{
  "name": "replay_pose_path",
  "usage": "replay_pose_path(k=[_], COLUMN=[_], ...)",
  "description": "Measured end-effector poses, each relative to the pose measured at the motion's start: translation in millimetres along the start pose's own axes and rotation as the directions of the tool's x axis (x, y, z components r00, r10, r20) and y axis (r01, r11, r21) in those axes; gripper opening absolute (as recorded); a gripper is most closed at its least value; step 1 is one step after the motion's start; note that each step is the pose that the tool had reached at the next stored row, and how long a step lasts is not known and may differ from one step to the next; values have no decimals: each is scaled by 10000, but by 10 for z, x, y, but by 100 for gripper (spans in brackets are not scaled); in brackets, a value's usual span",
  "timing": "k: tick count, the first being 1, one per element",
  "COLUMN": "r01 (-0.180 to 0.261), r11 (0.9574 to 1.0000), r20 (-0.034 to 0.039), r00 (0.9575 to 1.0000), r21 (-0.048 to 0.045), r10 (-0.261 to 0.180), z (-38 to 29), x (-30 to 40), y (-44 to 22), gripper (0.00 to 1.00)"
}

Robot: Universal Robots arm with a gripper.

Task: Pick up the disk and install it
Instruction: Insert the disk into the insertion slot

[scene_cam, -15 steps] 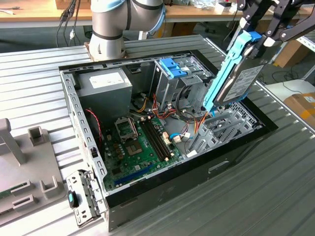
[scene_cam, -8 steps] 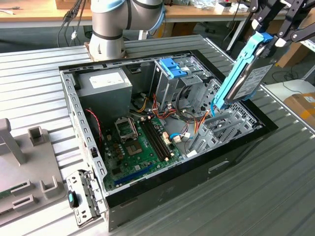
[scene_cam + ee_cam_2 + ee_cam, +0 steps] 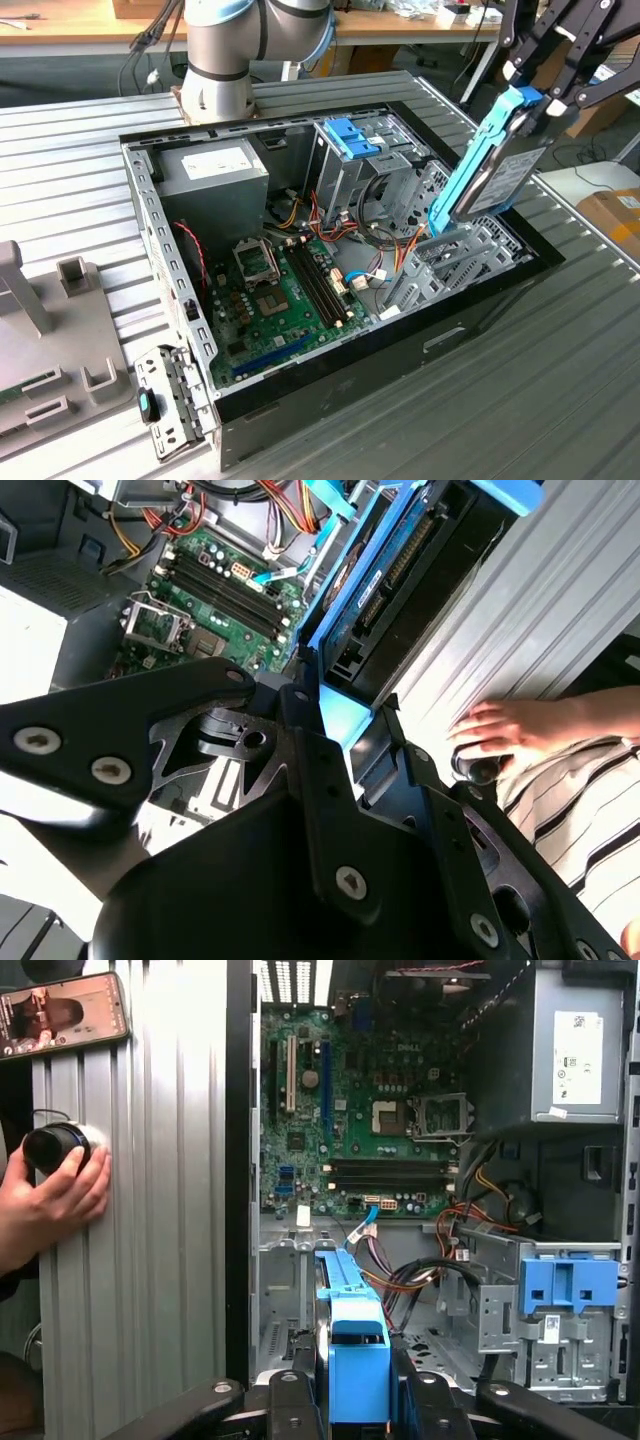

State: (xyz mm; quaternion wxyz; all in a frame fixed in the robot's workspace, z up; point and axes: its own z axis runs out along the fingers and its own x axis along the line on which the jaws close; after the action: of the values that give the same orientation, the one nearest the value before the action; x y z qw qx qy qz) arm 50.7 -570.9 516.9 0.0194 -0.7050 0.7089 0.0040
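The gripper (image 3: 545,95) has its jaws closed on the top end of the disk (image 3: 495,170), holding it by the blue bracket so that it hangs tilted over the open computer case (image 3: 400,330). The disk's lower end reaches the grey drive cage (image 3: 460,255) at the exterior view's right, near the green motherboard (image 3: 280,290). In the first wrist view a person's hand (image 3: 55,1195) rests on a black knob (image 3: 55,1147) on the ribbed metal table (image 3: 150,1260), beside a phone (image 3: 62,1015).
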Motion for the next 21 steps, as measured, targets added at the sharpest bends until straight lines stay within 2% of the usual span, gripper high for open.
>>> replay_pose_path(k=[1, 4, 7, 9, 12, 16, 21], r01=[-15, -60, -96, -100, -96, -99, -98], r11=[10000, 10000, 10000, 10000, 10000, 10000, 10000], r20=[0, -2, -2, -6, -6, -6, -3], r00=[10000, 10000, 10000, 10000, 10000, 10000, 10000], r21=[1, 2, 3, 3, 4, 2, 3], r10=[15, 60, 96, 100, 96, 99, 98], z=[34, 77, 183, 210, 211, 265, 295], x=[2, 23, 36, 37, 29, -5, -138], y=[-6, -23, -63, -73, -75, -74, -74], gripper=[36, 36, 36, 36, 36, 36, 36])
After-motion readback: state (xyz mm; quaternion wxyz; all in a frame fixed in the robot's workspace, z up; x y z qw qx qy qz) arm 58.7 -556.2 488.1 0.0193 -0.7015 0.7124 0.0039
